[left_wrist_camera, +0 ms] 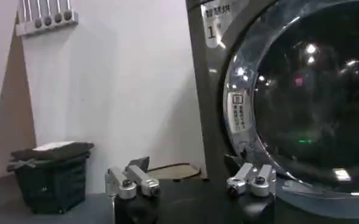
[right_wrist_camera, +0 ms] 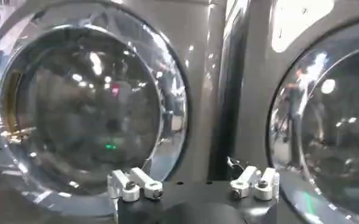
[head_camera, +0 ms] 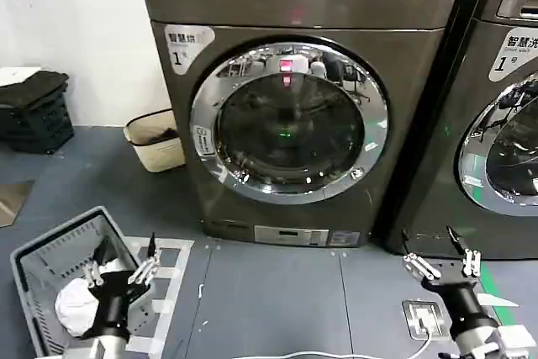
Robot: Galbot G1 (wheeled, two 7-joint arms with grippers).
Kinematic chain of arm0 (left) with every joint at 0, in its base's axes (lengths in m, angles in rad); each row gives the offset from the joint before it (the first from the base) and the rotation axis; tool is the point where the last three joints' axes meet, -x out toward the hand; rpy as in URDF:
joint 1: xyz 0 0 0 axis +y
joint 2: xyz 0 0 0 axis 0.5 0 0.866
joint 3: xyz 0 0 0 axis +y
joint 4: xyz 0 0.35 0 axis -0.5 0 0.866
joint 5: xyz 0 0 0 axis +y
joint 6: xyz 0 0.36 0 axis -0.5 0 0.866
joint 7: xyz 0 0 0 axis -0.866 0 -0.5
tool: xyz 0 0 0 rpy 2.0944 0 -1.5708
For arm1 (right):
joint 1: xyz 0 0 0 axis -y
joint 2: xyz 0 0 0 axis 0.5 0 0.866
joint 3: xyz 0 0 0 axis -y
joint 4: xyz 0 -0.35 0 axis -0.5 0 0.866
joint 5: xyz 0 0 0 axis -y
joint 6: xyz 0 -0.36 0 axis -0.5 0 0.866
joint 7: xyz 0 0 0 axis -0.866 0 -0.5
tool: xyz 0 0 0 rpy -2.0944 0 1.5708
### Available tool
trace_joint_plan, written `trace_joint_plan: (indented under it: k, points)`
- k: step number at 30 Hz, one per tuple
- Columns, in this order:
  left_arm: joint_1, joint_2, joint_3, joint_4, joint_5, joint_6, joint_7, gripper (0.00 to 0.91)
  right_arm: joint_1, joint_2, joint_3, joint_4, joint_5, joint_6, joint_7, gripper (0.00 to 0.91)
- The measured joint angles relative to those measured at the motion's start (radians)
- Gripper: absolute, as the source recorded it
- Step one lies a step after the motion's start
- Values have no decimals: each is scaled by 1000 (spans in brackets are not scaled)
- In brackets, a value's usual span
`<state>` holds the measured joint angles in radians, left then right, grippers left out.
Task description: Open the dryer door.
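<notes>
Head view – dryer (head_camera: 252,166): centre of the floor, bronze-grey, white corner label marked 1.
Head view – dryer door (head_camera: 289,120): flush against the front, chrome rim around dark glass.
Head view – left gripper (head_camera: 126,268): low, above the grey laundry basket (head_camera: 38,260), fingers spread, holding nothing, well short of the door.
Head view – right gripper (head_camera: 442,258): low near the floor, below the gap between the dryer and the second machine (head_camera: 496,107), fingers apart and empty.
Left wrist view – left gripper (left_wrist_camera: 191,181): fingers wide apart, facing the dryer door (left_wrist_camera: 301,103) at its label-side rim; dark crate (left_wrist_camera: 48,176) by the white wall (left_wrist_camera: 118,85).
Right wrist view – right gripper (right_wrist_camera: 194,185): fingers spread, dryer door (right_wrist_camera: 85,115) and second machine (right_wrist_camera: 319,122) ahead, neither touched.
</notes>
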<state>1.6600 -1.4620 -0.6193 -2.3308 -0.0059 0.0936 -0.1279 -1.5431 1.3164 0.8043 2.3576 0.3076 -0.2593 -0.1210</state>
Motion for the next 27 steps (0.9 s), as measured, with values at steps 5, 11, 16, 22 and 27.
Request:
trace_joint_plan:
  k: [5, 11, 16, 22, 27]
  points:
    - [8, 2, -2, -6, 0, 0, 4, 907, 82, -77, -52, -59, 23, 18, -26, 907]
    - [18, 9, -3, -6, 0, -9, 10, 907, 187, -169, -132, -139, 78, 22, -26, 907]
    - [24, 15, -4, -9, 1, -11, 13, 907, 275, -220, -211, -206, 123, 43, -47, 907]
    - [22, 14, -5, -10, 3, -11, 20, 907, 393, -266, -315, -280, 167, 45, -63, 907]
    - [27, 12, -5, -16, 4, -15, 22, 907, 495, -278, -393, -329, 199, 48, -66, 907]
